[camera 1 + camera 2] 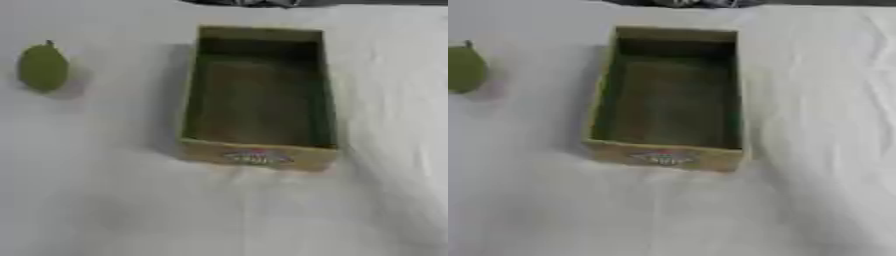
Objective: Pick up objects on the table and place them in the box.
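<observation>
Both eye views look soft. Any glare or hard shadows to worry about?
Left eye view: blurred throughout; the box label is unreadable, and a soft shadow falls along its left wall. The green fruit has fuzzy edges. Right eye view: equally soft, the fruit cut by the left edge. The white cloth is bright, without hard glare.

Both head eyes look steeply down at the white surface (105, 210). Views overlap almost fully: box (258, 157) mid-frame, green fruit (42, 67) at left, cut off in right eye.
</observation>
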Controlling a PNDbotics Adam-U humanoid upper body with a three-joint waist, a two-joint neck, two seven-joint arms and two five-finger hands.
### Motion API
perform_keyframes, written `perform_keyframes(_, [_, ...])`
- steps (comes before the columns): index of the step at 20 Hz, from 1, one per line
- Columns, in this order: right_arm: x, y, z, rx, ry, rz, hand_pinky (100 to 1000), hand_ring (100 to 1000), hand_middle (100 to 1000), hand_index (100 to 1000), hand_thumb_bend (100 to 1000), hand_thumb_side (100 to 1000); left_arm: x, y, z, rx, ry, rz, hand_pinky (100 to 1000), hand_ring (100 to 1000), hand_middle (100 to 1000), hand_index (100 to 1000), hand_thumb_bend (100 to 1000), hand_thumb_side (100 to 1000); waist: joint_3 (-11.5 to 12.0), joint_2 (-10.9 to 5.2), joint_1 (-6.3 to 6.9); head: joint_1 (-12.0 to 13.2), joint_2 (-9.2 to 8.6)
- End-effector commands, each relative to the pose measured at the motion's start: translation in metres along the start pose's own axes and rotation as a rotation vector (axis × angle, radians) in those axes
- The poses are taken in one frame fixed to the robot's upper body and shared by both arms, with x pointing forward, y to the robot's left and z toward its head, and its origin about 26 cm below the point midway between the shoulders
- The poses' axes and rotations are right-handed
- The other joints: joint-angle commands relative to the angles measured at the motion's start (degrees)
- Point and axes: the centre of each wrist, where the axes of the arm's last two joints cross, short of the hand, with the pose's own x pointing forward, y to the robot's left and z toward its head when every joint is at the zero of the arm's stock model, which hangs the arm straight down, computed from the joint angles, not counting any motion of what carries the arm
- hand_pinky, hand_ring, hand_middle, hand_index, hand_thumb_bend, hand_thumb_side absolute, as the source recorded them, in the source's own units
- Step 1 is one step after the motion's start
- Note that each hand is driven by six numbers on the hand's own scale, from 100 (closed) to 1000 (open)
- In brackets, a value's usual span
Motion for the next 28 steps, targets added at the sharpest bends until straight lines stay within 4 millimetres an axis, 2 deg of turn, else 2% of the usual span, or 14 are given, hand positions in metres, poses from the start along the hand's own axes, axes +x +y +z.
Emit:
perform_keyframes(1, [0.005,-0.006,-0.009,0.004,-0.040,0.014,856,808,660,843,100,470,-0.002,0.011,-0.017,-0.024,-0.029,-0.048,748,812,770,880,100,133,0.0,-1.47,0.19,0.4,0.40])
perform_keyframes(7, [0.006,-0.005,-0.010,0.012,-0.045,0.009,855,807,660,843,100,470,-0.018,0.017,-0.045,-0.126,-0.027,-0.103,783,832,795,896,100,133,-0.1,-1.76,0.17,0.6,0.81])
perform_keyframes(15, [0.007,-0.003,-0.013,0.028,-0.052,-0.007,854,807,660,843,100,470,-0.047,0.015,-0.066,-0.396,0.000,-0.166,861,870,833,903,114,274,-0.6,-2.01,0.46,1.7,1.13])
perform_keyframes(17, [0.007,-0.002,-0.013,0.030,-0.054,-0.012,854,807,660,843,100,470,-0.052,0.011,-0.070,-0.450,0.004,-0.167,873,881,844,907,121,349,-0.7,-2.08,0.53,1.9,1.17])
perform_keyframes(21, [0.007,-0.001,-0.014,0.035,-0.055,-0.020,854,807,660,842,100,470,-0.058,-0.003,-0.078,-0.540,0.000,-0.137,887,895,858,915,142,416,-0.9,-2.22,0.58,2.4,1.26])
perform_keyframes(23, [0.007,-0.001,-0.014,0.036,-0.056,-0.024,854,807,660,843,100,470,-0.059,-0.011,-0.082,-0.582,-0.003,-0.126,905,905,865,923,198,476,-1.0,-2.24,0.62,2.7,1.23])
perform_keyframes(26, [0.007,0.000,-0.015,0.039,-0.056,-0.030,855,808,660,843,100,470,-0.058,-0.026,-0.089,-0.652,0.001,-0.127,912,907,867,924,214,504,-1.1,-2.29,0.70,3.1,1.30])
perform_keyframes(28, [0.007,0.001,-0.015,0.040,-0.053,-0.034,856,808,660,843,100,470,-0.056,-0.039,-0.093,-0.683,0.002,-0.110,907,908,871,923,185,529,-1.1,-2.39,0.67,3.1,1.31])
